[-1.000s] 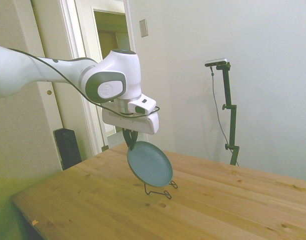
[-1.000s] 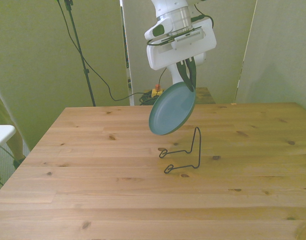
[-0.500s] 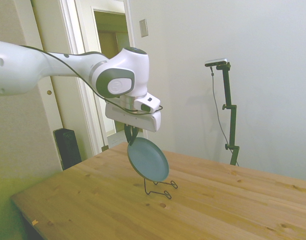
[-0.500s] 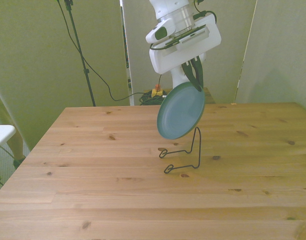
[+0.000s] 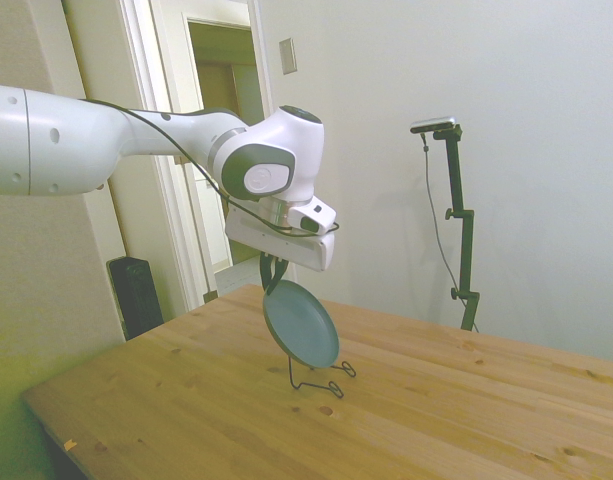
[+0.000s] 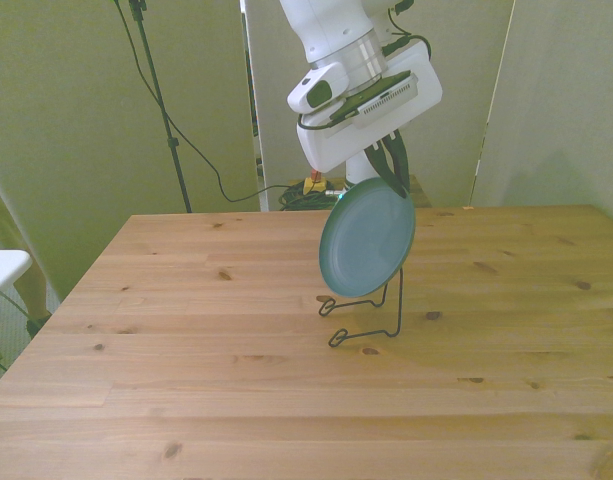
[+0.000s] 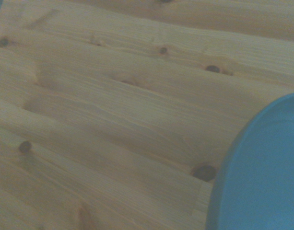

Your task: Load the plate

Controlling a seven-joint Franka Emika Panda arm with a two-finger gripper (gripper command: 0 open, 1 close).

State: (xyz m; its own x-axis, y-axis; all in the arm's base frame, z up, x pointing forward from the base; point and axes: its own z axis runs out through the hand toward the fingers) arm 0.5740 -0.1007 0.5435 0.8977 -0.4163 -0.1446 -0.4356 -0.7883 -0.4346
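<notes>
A bare wooden table [image 6: 186, 380] fills the foreground, its pine boards and dark knots showing close up from the wrist camera. Near the middle of the table stands a thin black wire plate stand [image 6: 371, 318], with two curled feet toward the front view's left and an upright loop at the right.

Just above the stand hangs the dark teal plate [image 6: 367, 243], held by its top rim and tilted, its face turned toward the front view's left. Over the last second the plate has travelled toward the front view's right. It was only slightly off to one side of the stand and at about the same height; now its lower edge sits in front of the upright loop, just over the stand's base. From the side, the plate [image 5: 301, 324] appears to hang just above the wire feet; whether it touches the wire cannot be told. This suggests the plate is nearly lined up for seating, with lowering into the stand still to come.

Above the plate, the gripper [image 6: 390, 168] has its dark fingers clamped on the plate's upper rim. The white wrist has tipped further over, and the arm stretches in nearly level from behind.
</notes>
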